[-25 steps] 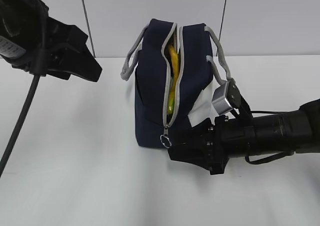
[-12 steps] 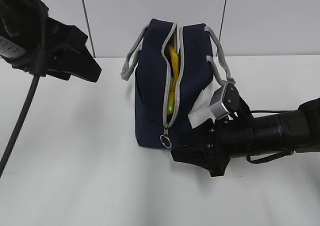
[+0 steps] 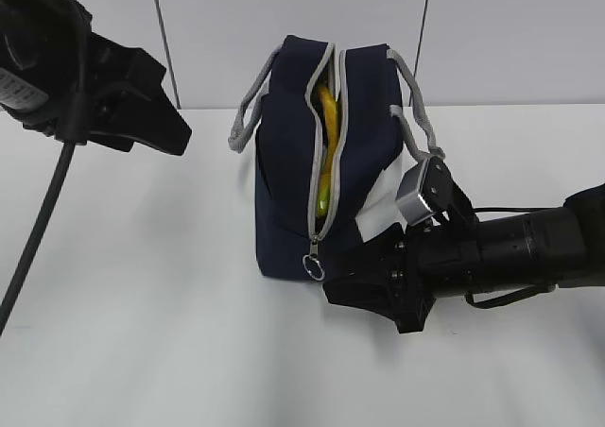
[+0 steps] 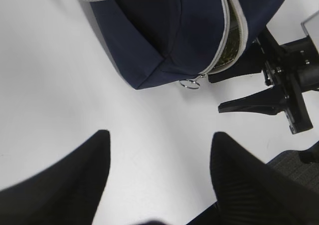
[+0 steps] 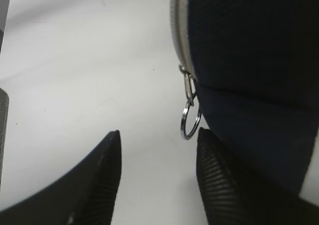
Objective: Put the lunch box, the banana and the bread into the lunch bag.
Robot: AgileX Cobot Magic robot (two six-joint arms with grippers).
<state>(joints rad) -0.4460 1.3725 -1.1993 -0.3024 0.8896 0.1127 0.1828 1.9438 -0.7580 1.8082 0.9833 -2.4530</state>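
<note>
The lunch bag (image 3: 321,162) is a boxy navy-blue fabric bag with a grey zipper strip (image 3: 317,162), two grey handles (image 3: 248,115) and a white side panel (image 3: 383,205). It stands upright on the white worktop (image 3: 170,333), its zip parted along the top and down the near end. In the gap shows the yellow banana (image 3: 328,153), lying inside against the lining. The ring pull (image 3: 313,266) hangs at the bottom of the zip, close to the worktop.

The right hand (image 3: 364,290) lies low on the worktop right at the bag's near corner, its fingers spread moderately apart and holding nothing. In the right wrist view the ring pull dangles just ahead of the gap between the fingers (image 5: 224,185), nearer the bag-side one, not touching either.

The left hand (image 3: 156,125) hangs raised and well off to the bag's side, likewise moderately parted and empty; the bag lies far ahead of its fingers.

Compared with a second ago, the right hand has crept slightly away from the ring pull; the bag and left hand are unchanged.
</note>
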